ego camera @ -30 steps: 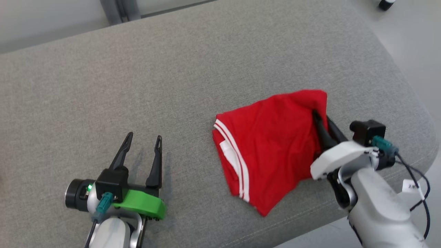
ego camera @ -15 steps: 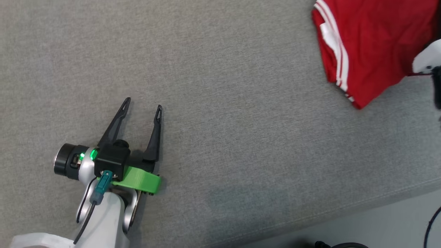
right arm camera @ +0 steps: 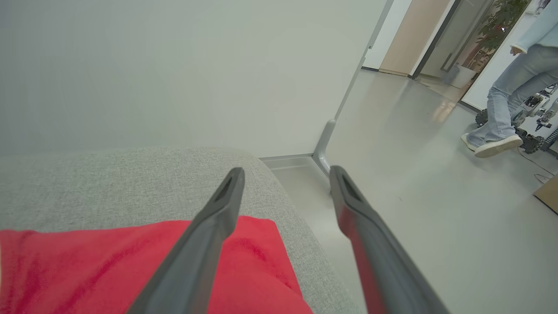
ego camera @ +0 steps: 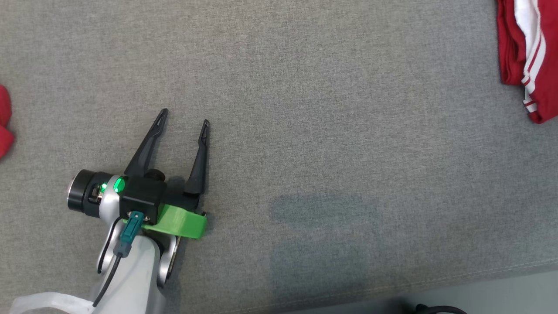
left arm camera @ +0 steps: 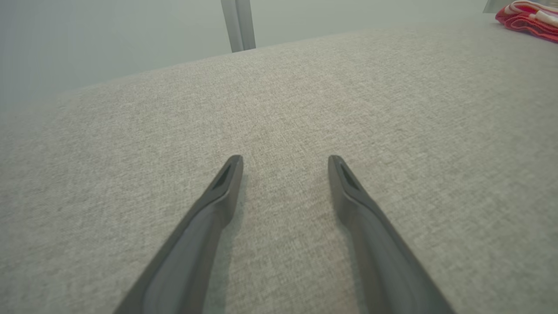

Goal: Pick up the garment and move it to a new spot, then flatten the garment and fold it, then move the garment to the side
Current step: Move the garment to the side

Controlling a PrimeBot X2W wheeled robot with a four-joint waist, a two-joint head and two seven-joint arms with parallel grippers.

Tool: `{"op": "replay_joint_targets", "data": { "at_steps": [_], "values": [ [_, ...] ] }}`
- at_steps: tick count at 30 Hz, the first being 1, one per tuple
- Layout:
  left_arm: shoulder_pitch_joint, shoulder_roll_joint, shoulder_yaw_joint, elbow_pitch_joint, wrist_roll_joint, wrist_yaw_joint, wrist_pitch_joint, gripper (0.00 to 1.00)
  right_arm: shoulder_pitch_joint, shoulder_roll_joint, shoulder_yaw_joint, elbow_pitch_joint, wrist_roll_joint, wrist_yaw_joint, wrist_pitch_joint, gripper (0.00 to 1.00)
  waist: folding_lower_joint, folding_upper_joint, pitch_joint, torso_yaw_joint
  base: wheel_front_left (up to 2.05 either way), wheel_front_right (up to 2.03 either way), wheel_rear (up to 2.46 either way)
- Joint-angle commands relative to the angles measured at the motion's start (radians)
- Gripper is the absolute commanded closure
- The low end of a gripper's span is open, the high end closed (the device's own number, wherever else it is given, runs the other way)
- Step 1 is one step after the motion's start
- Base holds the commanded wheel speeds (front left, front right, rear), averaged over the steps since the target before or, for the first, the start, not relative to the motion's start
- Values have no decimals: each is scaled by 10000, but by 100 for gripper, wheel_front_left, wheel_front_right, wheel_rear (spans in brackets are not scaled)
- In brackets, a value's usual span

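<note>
The red garment (ego camera: 508, 52) with white stripes lies folded on the grey cushion (ego camera: 305, 109), at the head view's top right edge. It also sits far off at the top right of the left wrist view as a red bundle (left arm camera: 527, 15). My left gripper (ego camera: 184, 117) rests open over bare cushion at the lower left, nothing between its fingers (left arm camera: 284, 159). My right gripper (right arm camera: 286, 170) stands open just above the garment's red cloth (right arm camera: 87, 266), near the cushion's rounded corner, with its jaws apart and holding nothing.
A scrap of red cloth (ego camera: 3, 122) pokes in at the head view's left edge. The cushion's front edge (ego camera: 436, 283) runs along the bottom. Beyond the cushion's corner lies pale floor (right arm camera: 414, 196), where a person's legs (right arm camera: 505, 100) stand beside a wheeled machine.
The right gripper, shut on the garment a few seconds ago, now stands open over it. The head camera has swung, so the garment sits at the picture's top right.
</note>
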Motion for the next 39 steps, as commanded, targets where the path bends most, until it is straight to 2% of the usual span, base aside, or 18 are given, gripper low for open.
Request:
{"op": "replay_joint_targets", "data": {
  "at_steps": [1, 5, 11, 16, 30, 39],
  "values": [
    [42, 105, 58, 235, -72, 82, 40, 0, 167, 163, -203, -223, -147, -19, -25, 0, -1, -1, -107, 21, 0, 0, 0],
    [199, -8, 130, 380, -249, 209, 35, 0, 722, 720, -55, -1064, -35, -19, -25, 0, -1, -1, -561, 11, 0, 0, 0],
    [532, -167, 418, 725, -539, 345, 27, 0, 2517, 1870, 1431, -2704, 777, -19, -25, 0, -1, -1, -1612, -73, 0, 0, 0],
    [887, -306, 665, 1009, -757, 418, 24, 0, 3951, 2603, 2371, -3450, 1358, -19, -25, 0, -1, -1, -2467, 32, 0, 0, 0],
    [2207, -500, 1391, 1679, -1090, 477, 24, 0, 6927, 3518, 3791, -4258, 1630, -19, -25, 0, -1, -1, -4607, 448, 0, 0, 0],
    [2859, -541, 1665, 1930, -1110, 405, 25, 0, 8195, 3888, 3934, -4612, 1381, -19, -25, 0, -1, -1, -5633, 781, 0, 0, 0]
  ]
}}
